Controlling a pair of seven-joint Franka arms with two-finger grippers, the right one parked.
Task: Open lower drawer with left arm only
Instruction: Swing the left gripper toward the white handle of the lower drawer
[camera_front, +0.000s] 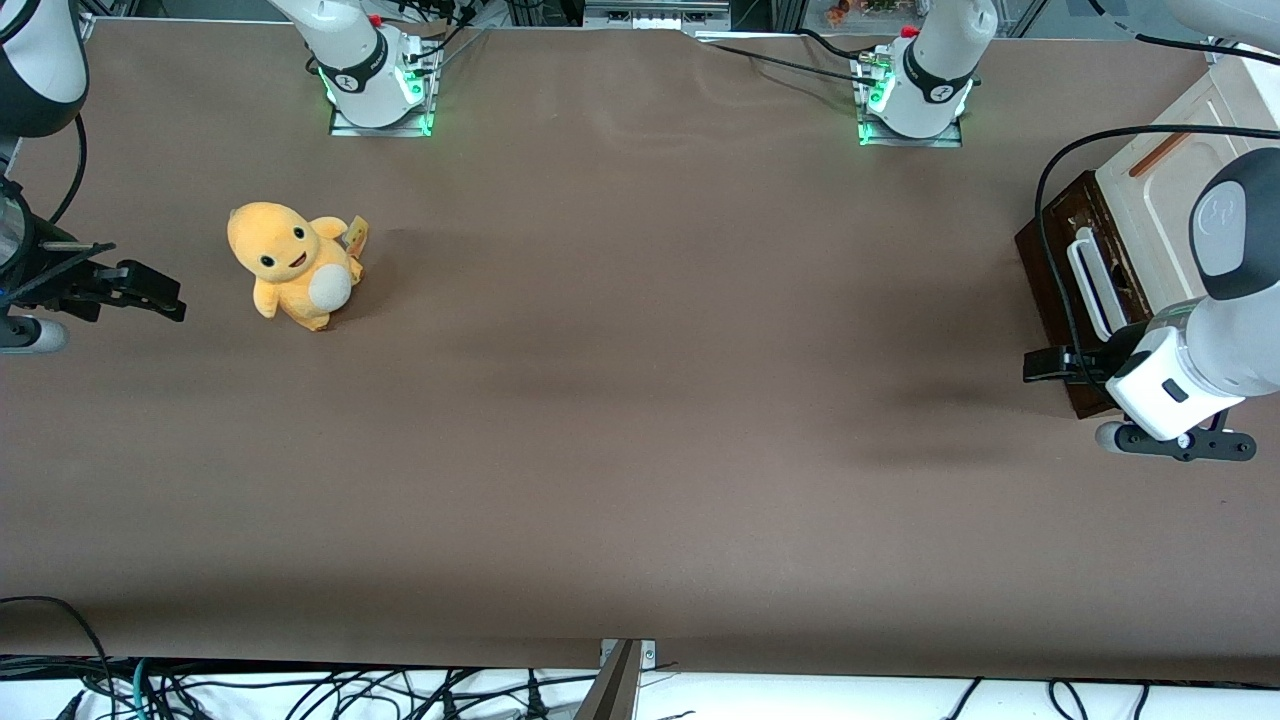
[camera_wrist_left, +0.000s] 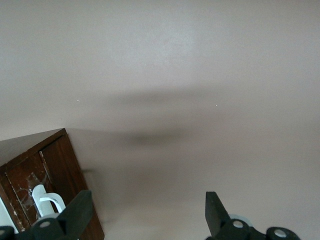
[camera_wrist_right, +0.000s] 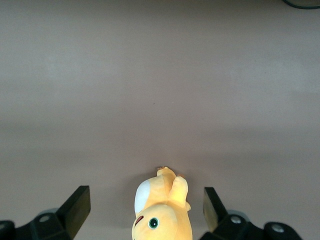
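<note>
Cabinet (camera_front: 1180, 200) sits at the working arm's end of the table (camera_front: 640, 400), at about 3 o'clock in the front view. Cream top panel with a small reddish-brown handle (camera_front: 1160, 155).

Lower drawer (camera_front: 1070, 290): dark brown front, facing the table's middle, with a long white loop handle (camera_front: 1092, 283) running along it. The front looks flush with the cabinet; no pale inside shows, so the drawer reads as closed.

Left arm (camera_front: 1225, 300): white links, dark grey joint panel, black cable (camera_front: 1060, 180) looping over the cabinet. The boxy wrist hangs over the end of the drawer front nearer the front camera.

Gripper (camera_front: 1045, 365): black, at roughly 6 o'clock from the handle in the front view, just beside the drawer front's nearer corner. In the left wrist view both fingers (camera_wrist_left: 77, 212) stand wide apart, with only bare table between them. Nothing held. One finger lies close to the handle (camera_wrist_left: 46, 200) and the drawer's brown corner (camera_wrist_left: 60, 175), but I cannot tell whether it touches.

Orange plush toy (camera_front: 295, 262): upright, toward the parked arm's end of the table, at about 9 o'clock, well apart from the cabinet.
</note>
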